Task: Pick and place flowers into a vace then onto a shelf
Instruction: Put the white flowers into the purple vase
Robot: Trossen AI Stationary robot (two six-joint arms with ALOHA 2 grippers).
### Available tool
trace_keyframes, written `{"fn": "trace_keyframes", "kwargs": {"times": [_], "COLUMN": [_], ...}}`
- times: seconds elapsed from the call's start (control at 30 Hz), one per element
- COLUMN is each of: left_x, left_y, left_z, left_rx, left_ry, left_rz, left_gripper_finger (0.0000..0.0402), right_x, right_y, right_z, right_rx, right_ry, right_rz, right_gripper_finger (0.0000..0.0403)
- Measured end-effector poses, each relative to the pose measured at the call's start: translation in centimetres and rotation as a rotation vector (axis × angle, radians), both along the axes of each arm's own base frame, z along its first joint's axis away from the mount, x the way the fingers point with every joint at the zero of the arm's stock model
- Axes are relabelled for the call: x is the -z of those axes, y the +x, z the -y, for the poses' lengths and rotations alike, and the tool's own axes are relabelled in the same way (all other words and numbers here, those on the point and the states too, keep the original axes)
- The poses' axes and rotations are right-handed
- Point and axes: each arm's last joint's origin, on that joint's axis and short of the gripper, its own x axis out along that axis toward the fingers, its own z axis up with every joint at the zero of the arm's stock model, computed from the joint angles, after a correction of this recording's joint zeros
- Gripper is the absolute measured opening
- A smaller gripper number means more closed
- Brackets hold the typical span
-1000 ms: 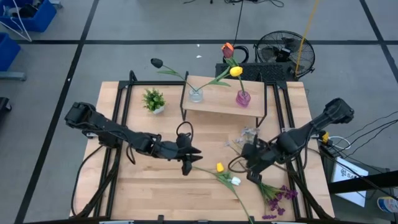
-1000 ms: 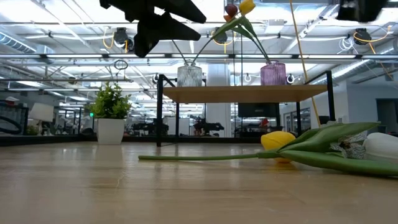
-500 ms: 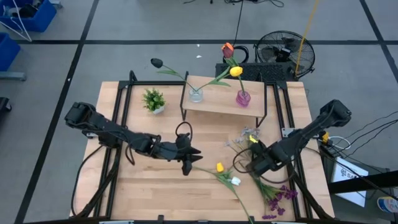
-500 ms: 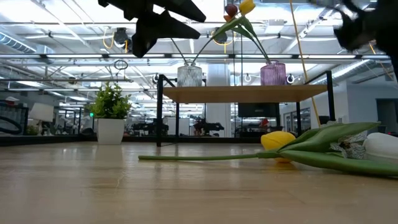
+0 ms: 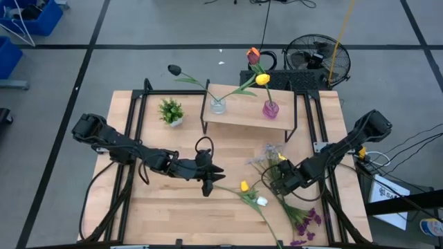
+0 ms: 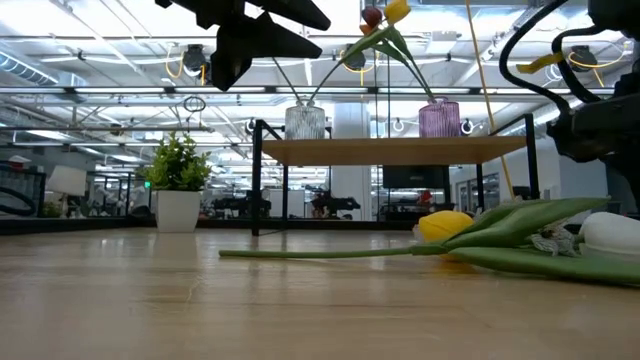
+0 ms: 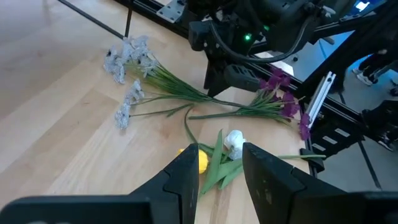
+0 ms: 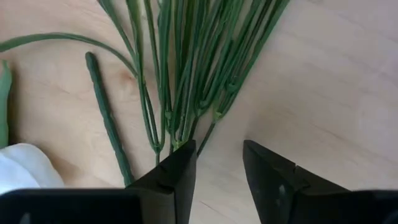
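Loose flowers lie on the table's near right part: a yellow tulip [image 5: 244,186], a white tulip [image 5: 263,201], pale sprays [image 7: 127,62] and purple flowers [image 5: 308,220]. My right gripper [image 8: 217,155] points down, open, just over the cut ends of a bundle of thin green stems [image 8: 186,74]. My left gripper [image 7: 221,162] hangs open above the table's middle, holding nothing, with the yellow tulip beyond its fingers. On the shelf [image 5: 242,119] a clear vase [image 5: 218,105] holds a dark flower and a yellow one, and a pink vase [image 5: 270,108] holds an orange one. My right gripper comes from above, pointing down, and one fingertip [image 8: 180,163] stands right at the stem bundle's cut ends [image 8: 180,144]. I cannot tell whether it touches them. The stems lie flat on the table.
A small potted plant [image 5: 171,111] stands at the far left, beside the shelf. The tulips' long stems [image 6: 330,253] run across the table's near middle. A fan [image 5: 315,59] stands on the floor beyond the table's far right corner.
My right gripper has come down toward the stems on the table's near right part, and its wrist has rolled on the way. In the low view it has sunk into the picture at the right.
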Motion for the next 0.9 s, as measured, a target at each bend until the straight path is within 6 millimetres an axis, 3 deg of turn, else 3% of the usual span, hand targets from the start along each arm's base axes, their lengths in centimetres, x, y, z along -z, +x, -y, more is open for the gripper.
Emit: {"fn": "trace_keyframes", "kwargs": {"times": [0.17, 0.5, 0.63, 0.9], "left_x": [0.0, -0.1, 0.0, 0.0], "left_y": [0.0, 0.0, 0.1, 0.3], "left_z": [0.0, -0.1, -0.2, -0.9], "left_rx": [-0.002, -0.014, -0.016, -0.038], "left_ry": [-0.004, -0.027, -0.025, -0.021], "left_rz": [0.004, 0.005, 0.004, 0.003], "left_gripper_finger": [0.0127, 0.0127, 0.0127, 0.0127], "right_x": [-0.7, -4.0, -3.2, 0.6], "right_y": [-0.3, -0.8, -0.8, -1.2], "right_z": [0.2, 1.1, 1.3, 1.5], "right_rx": [-0.022, 0.018, 0.018, 0.05], "right_ry": [0.01, -0.046, -0.106, -0.056], "right_rz": [0.038, 0.29, 0.291, 0.261], "right_gripper_finger": [0.013, 0.013, 0.013, 0.013]}}
